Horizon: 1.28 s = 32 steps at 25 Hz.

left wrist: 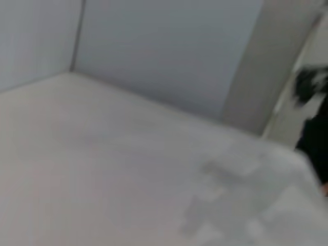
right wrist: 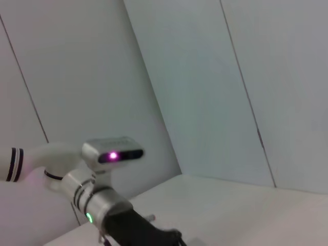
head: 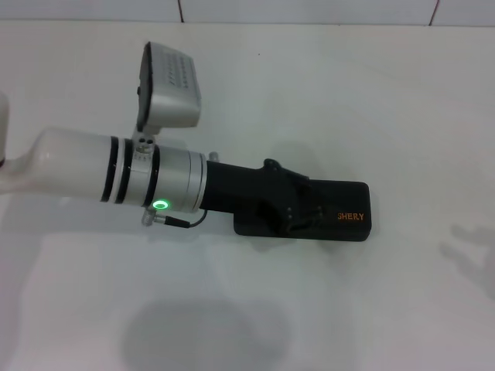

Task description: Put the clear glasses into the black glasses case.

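The black glasses case (head: 340, 220) lies closed on the bench (head: 348, 100). The left hand (head: 298, 210) is above its 9 o'clock end. Its grip is part open. Whether it holds anything cannot be determined.

— Reading anything here?
— Showing orange "SHERY" lettering on the lid of the black glasses case (head: 340, 212), right of centre in the head view.
— Anything else?
— Nothing more proving legible.

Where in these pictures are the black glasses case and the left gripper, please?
black glasses case (head: 349, 218): head view, on its closed lid by the orange lettering.
left gripper (head: 298, 210): head view, on its black fingers over the case.
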{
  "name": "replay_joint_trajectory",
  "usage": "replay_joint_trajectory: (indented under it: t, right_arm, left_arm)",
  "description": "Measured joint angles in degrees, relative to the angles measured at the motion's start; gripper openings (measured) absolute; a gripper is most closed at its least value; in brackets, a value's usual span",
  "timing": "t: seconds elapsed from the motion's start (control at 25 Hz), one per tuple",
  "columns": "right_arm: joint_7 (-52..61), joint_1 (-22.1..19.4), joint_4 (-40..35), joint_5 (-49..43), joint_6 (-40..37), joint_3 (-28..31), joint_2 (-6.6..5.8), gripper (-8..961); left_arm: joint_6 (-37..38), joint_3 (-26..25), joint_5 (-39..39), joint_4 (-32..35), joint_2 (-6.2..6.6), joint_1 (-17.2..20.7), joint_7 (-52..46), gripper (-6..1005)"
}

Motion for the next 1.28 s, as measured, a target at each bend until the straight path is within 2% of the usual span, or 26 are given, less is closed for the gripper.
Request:
replay_joint_trajectory:
  t: [0.12, 0.28, 0.36, 0.4, 0.52, 0.56, 0.72, 1.0, 1.28]
  right_arm:
    - [-0.02, 0.29, 0.82, -1.1, -0.01, -0.3, 0.0, 408]
    - [-0.12, 1.45, 2.03, -1.83, -0.02, -2.34, 0.0, 412]
    - [-0.53, 2.96, 3.55, -1.54, 0.23, -6.15, 0.01, 415]
    - [-0.83, 3.43, 4.11, -1.12, 0.33, -7.34, 0.0, 416]
    - [-3.67, 5.9, 7.42, 4.18, 0.46, -13.82, 0.06, 419]
    - [-5.03, 7.08, 8.84, 6.65, 0.59, -16.62, 0.05, 465]
    - [-7.76, 11.64, 11.49, 11.32, 3.58, -25.14, 0.25, 650]
    - [-7.97, 16.92, 11.78, 11.55, 5.71, -32.12, 0.66, 646]
    - [-9.33, 17.41, 12.19, 12.63, 6.22, -33.6, 0.86, 668]
  left_arm:
    - [5.21, -0.18, -3.54, 3.34, 0.36, 1.74, -1.17, 295]
    - [18.62, -0.83, -5.29, 11.58, 2.49, 5.94, -0.91, 298]
    - [24.83, -2.74, -5.97, 15.11, 3.08, 8.06, 1.02, 299]
    - [28.54, -5.67, -6.34, 18.08, 3.14, 9.97, 1.3, 318]
    - [32.88, -10.03, -6.45, 20.99, 3.2, 12.18, 1.11, 374]
    - [34.79, -11.75, -6.46, 21.45, 3.46, 12.94, 1.18, 392]
    - [37.57, -14.99, -6.91, 21.43, 4.56, 13.85, 1.08, 467]
    - [37.79, -18.1, -7.11, 21.02, 5.33, 16.2, 1.3, 667]
    - [37.79, -18.32, -6.84, 21.06, 5.04, 17.33, 2.44, 676]
